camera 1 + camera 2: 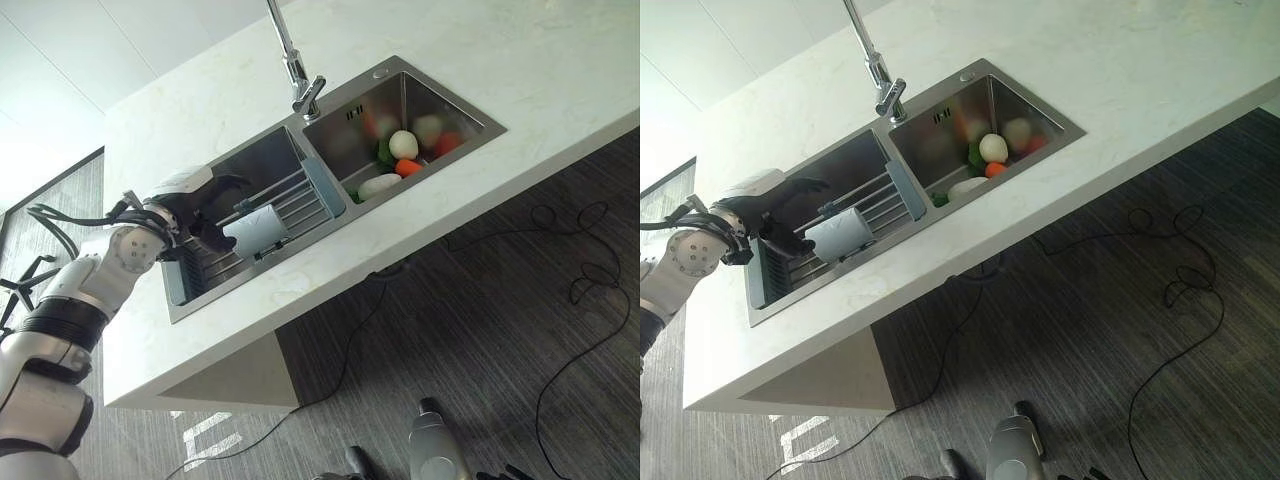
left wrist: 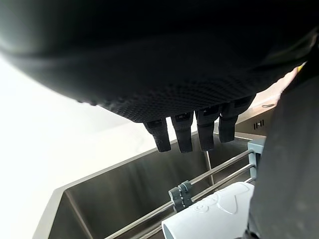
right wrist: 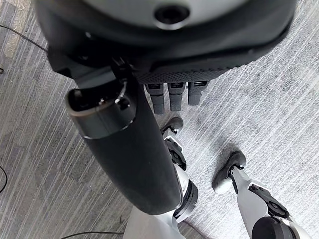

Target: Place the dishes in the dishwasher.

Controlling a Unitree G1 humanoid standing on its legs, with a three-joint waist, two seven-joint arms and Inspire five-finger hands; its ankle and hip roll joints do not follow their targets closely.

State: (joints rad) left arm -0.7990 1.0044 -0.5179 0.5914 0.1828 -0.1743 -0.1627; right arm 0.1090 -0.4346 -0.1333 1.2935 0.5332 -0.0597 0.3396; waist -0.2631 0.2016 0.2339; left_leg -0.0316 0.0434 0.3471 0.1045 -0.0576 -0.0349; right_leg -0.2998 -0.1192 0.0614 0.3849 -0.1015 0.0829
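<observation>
The robot's left hand (image 1: 195, 205) hovered with relaxed, uncurled fingers beside a white cup (image 1: 255, 231) lying on the sink rack (image 1: 290, 205); grasping it seemed next, while the right hand (image 3: 169, 59) hung loose-fingered over the floor.

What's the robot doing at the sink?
The robot's left hand is reaching into the left basin of a steel double sink, right by a white cup that lies on its side on a rack of metal bars. Its fingers look loosely open around the cup, not clamped. The right basin holds vegetables. The right hand hangs idle over the floor.
</observation>
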